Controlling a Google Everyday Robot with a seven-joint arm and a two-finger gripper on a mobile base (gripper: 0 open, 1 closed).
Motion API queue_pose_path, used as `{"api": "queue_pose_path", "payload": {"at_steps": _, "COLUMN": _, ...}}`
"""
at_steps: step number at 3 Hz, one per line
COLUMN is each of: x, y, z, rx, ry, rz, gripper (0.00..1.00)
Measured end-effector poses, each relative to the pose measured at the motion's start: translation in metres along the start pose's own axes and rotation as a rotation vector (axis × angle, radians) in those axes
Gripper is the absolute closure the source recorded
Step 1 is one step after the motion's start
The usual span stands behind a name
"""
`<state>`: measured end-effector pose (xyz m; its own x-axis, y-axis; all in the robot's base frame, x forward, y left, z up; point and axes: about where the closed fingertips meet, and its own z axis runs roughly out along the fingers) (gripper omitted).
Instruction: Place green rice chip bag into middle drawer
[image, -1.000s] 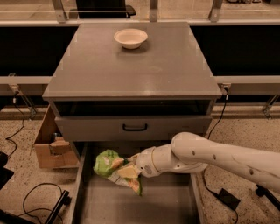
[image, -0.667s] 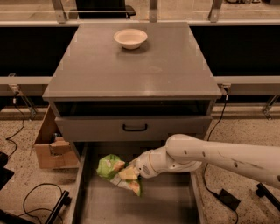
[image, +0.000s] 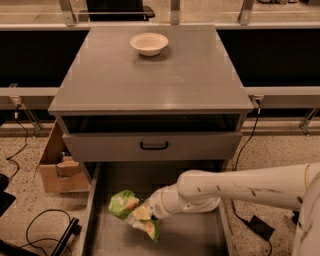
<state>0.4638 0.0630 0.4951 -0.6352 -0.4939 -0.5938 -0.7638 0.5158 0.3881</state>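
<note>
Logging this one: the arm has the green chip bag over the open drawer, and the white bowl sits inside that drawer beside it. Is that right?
Not quite. The camera view shows the white bowl on the cabinet top, not in the drawer. The rest holds: the green chip bag is at the gripper, over the open drawer.

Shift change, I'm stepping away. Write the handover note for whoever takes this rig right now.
Gripper: low over the open middle drawer, right against the green rice chip bag; whether it holds the bag cannot be seen.
Bag: within the drawer's outline, left of centre; cannot tell if it rests on the floor.
Done: drawer is open, bag is over it.
Left: confirm the bag is down and released, then withdraw the arm.
White bowl sits on the cabinet top.
</note>
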Motion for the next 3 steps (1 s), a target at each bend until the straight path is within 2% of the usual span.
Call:
{"api": "queue_pose_path", "payload": {"at_steps": 1, "x": 0.0049, "y": -0.0006, "z": 0.0031, "rx": 0.014, "ry": 0.002, "rz": 0.003, "gripper": 1.00}}
{"api": "queue_pose_path", "payload": {"at_steps": 2, "x": 0.0050, "y": 0.0004, "z": 0.0040, "rx": 0.012, "ry": 0.003, "rz": 0.003, "gripper": 0.84}}
{"api": "queue_pose_path", "payload": {"at_steps": 3, "x": 0.0051, "y": 0.0013, "z": 0.0049, "rx": 0.010, "ry": 0.004, "rz": 0.002, "gripper": 0.61}}
